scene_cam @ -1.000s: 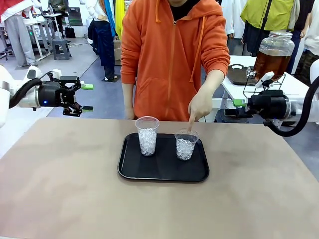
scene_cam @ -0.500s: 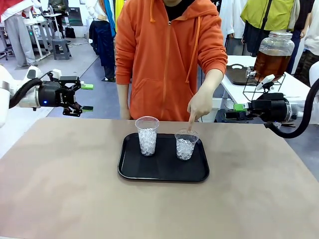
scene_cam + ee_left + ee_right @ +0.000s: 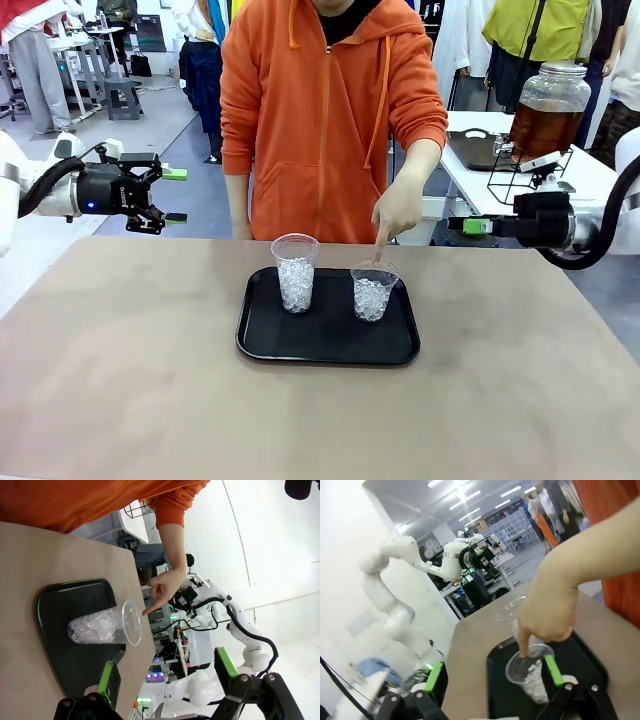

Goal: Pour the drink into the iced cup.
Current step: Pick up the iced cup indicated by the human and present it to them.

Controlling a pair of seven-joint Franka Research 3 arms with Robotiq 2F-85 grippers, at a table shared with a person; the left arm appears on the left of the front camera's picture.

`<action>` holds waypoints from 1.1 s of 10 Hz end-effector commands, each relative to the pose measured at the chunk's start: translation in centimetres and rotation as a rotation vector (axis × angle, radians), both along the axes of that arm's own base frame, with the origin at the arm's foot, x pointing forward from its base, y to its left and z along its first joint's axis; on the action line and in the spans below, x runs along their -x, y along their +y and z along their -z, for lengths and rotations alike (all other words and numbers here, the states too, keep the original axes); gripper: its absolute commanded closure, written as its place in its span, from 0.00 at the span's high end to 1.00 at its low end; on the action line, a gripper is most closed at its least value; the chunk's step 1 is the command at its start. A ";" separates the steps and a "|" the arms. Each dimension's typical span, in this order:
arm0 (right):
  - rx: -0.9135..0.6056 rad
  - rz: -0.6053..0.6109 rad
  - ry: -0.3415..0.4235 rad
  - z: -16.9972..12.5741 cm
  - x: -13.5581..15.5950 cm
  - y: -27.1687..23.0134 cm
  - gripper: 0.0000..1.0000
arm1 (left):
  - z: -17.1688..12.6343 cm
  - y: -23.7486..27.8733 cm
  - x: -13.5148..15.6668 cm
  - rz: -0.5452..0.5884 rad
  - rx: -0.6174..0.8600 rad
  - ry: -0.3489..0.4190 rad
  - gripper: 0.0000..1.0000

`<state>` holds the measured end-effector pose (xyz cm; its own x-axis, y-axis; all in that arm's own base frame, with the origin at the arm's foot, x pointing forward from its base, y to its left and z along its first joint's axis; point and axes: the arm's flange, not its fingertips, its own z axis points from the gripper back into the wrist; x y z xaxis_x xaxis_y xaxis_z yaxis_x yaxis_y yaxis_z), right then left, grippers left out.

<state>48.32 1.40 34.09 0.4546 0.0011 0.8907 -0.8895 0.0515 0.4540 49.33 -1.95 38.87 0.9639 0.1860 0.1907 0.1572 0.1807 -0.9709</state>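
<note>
So the drink (image 3: 545, 128) is sitting way off at the far right, amber stuff filling the lower part of a big lidded glass jar (image 3: 552, 88) on a wire stand (image 3: 510, 180) on a white side table (image 3: 590, 172). It's well apart from the main table (image 3: 120, 380). The jar is standing upright with its long axis straight up and down and the lid on top. I can't make out a tap or spout.

Progress-wise, I'm reading this as basically square one. Two clear cups are standing upright on the black tray (image 3: 330, 352) in the middle of the table, mouths facing up. Both are holding only white crushed ice, with no amber in either. The person's hand (image 3: 398, 210) is pointing a finger down at the rim of the right-hand cup (image 3: 373, 291), so that's probably the one getting filled. The taller left-hand cup (image 3: 296, 272) is just beside it.

Neither arm is carrying anything. The left gripper (image 3: 176, 195) is hanging past the table's far left corner, aiming right, with its fingers wide apart and empty. The right gripper (image 3: 468, 226) is hovering near the side table, left of and below the jar, aiming left. Its wrist view is showing the green pads (image 3: 436, 680) spread apart on nothing. Fetching the drink and the whole pour are left to do.
</note>
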 end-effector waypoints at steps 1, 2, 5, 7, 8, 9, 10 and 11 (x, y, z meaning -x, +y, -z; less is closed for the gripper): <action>-0.003 0.027 -0.223 3.0 0.2 1.0 1.00 | -0.1 0.0 0.0 0.006 0.008 -0.015 1.00; 0.021 0.027 -0.314 3.8 0.4 1.2 1.00 | -0.1 0.0 0.0 0.006 0.008 -0.015 1.00; 0.083 0.034 -0.457 5.8 0.2 1.5 1.00 | -0.1 0.0 0.0 0.006 0.008 -0.015 1.00; 0.102 0.050 -0.455 6.7 -0.3 1.4 1.00 | -0.1 0.0 0.0 0.006 0.008 -0.015 1.00; 0.099 0.045 -0.432 6.9 -0.3 1.3 1.00 | -0.1 0.0 0.0 0.006 0.008 -0.015 1.00; 0.095 0.016 -0.440 6.4 0.0 0.7 1.00 | -0.1 0.0 0.0 0.006 0.008 -0.015 1.00; 0.095 0.016 -0.440 6.4 0.0 0.7 1.00 | -0.1 0.0 0.0 0.006 0.008 -0.015 1.00; 0.095 0.016 -0.440 6.4 0.0 0.7 1.00 | -0.1 0.0 0.0 0.006 0.008 -0.015 1.00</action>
<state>48.30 1.95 27.19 0.0425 0.0917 0.9949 -0.9949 0.0946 0.0337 49.33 -1.95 38.87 0.9639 0.1860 0.1907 0.1572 0.1807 -0.9709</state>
